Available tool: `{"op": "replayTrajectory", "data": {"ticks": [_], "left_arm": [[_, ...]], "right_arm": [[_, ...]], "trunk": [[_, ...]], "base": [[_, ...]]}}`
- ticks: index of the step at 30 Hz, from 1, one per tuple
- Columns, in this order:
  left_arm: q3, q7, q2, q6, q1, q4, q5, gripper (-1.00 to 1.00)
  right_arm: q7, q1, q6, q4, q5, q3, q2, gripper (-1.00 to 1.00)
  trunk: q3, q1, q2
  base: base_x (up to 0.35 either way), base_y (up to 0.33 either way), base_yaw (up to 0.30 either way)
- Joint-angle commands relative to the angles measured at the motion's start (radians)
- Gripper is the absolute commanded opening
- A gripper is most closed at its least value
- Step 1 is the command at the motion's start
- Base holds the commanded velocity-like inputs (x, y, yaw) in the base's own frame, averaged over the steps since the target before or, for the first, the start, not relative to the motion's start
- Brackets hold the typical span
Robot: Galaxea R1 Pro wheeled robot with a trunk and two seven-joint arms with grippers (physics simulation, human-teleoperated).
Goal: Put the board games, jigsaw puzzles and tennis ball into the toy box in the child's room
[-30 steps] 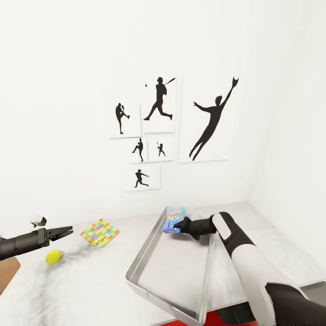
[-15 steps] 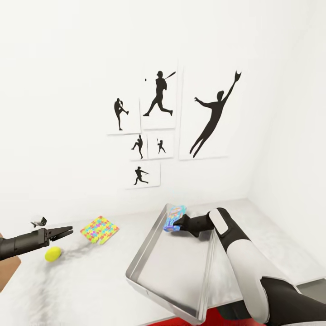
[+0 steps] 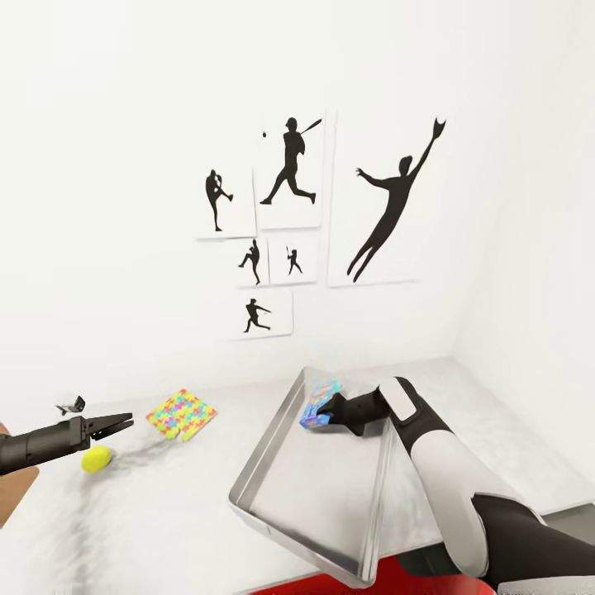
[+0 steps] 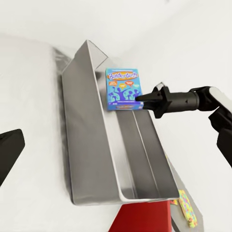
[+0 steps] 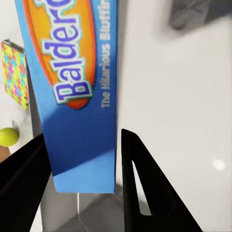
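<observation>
Board game (image 3: 321, 405) lowered, clamped in right hand (image 3: 327, 411)

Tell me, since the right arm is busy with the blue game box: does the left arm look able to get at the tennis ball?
Probably yes. The left gripper hangs above and short of the tennis ball, with bare table around it and nothing between them.

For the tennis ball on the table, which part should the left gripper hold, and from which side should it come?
Probably across the middle of the tennis ball, coming straight down from above. It is round and lies free on the table, so a side push might roll it. The left gripper hovers well above and short of it; the puzzle lies apart.
</observation>
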Motion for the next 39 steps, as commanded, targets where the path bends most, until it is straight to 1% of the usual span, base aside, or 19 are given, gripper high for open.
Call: {"op": "replayTrajectory", "data": {"ticks": [1, 3, 5, 9, 33, 39], "left_arm": [[0.000, -0.004, 0.001, 0.011, -0.001, 0.000, 0.000, 1.00], [0.000, -0.004, 0.001, 0.011, -0.001, 0.000, 0.000, 1.00], [0.000, -0.004, 0.001, 0.011, -0.001, 0.000, 0.000, 1.00], [0.000, -0.004, 0.001, 0.011, -0.001, 0.000, 0.000, 1.00], [0.000, -0.004, 0.002, 0.011, -0.001, 0.000, 0.000, 1.00], [0.000, -0.004, 0.002, 0.011, -0.001, 0.000, 0.000, 1.00]], "right_arm": [[-0.024, -0.003, 0.003, -0.001, -0.018, -0.006, 0.002, -1.00], [-0.036, -0.005, 0.003, 0.000, -0.025, -0.006, 0.004, -1.00], [-0.046, -0.007, 0.002, 0.000, -0.030, -0.006, 0.015, -1.00], [-0.049, -0.010, 0.001, -0.001, -0.032, -0.006, 0.024, -1.00], [-0.053, -0.020, -0.005, -0.007, -0.031, -0.006, 0.028, -1.00], [-0.053, -0.020, -0.045, -0.009, -0.031, -0.006, 0.037, -1.00]], "trunk": [[-0.004, 0.000, -0.002], [-0.007, 0.000, -0.002], [-0.010, 0.000, -0.002], [-0.017, 0.000, -0.002], [-0.057, 0.000, -0.002], [-0.065, 0.000, -0.002]], "base": [[0.000, 0.000, 0.000], [0.000, 0.000, 0.000], [0.000, 0.000, 0.000], [0.000, 0.000, 0.000], [0.000, 0.000, 0.000], [0.000, 0.000, 0.000]]}}
